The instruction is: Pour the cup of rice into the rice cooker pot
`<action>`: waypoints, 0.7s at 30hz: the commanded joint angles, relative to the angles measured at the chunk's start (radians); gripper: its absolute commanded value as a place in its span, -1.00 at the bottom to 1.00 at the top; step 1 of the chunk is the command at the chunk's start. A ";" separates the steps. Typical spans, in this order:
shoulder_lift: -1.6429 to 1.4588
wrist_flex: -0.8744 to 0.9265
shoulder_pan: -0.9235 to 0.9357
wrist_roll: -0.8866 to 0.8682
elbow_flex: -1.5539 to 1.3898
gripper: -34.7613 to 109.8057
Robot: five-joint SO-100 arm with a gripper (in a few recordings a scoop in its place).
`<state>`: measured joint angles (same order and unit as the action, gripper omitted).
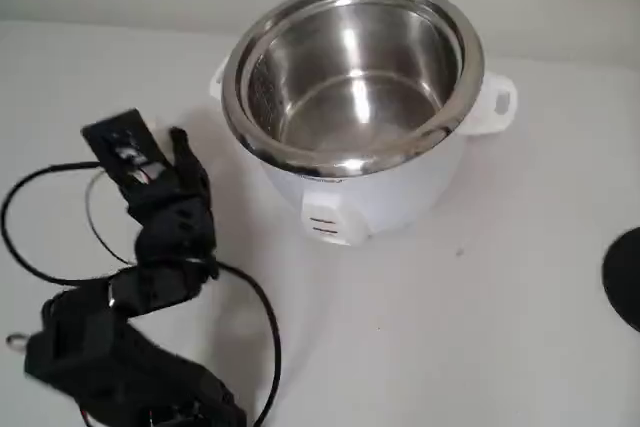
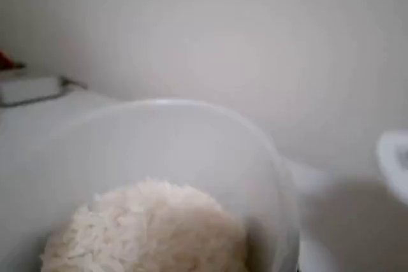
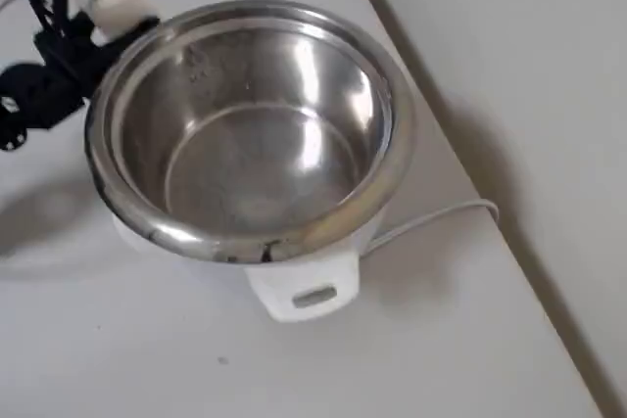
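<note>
While one rice cooker pot sat empty, one cup of rice was clamped in the gripper, at the pot's 9 o'clock overhead.

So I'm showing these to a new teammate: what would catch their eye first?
Probably the big shiny steel rice cooker pot, empty, sitting in its white cooker in the middle of the table. Next, the clear cup right in front of the wrist camera, with a mound of white rice in it. The black gripper sits left of the cooker in the fixed view.
</note>
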<state>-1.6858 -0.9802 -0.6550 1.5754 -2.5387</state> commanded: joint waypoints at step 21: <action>-0.546 0.692 0.239 -0.247 0.304 -0.33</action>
<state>-2.1399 -0.3636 -0.4679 1.3929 -2.4037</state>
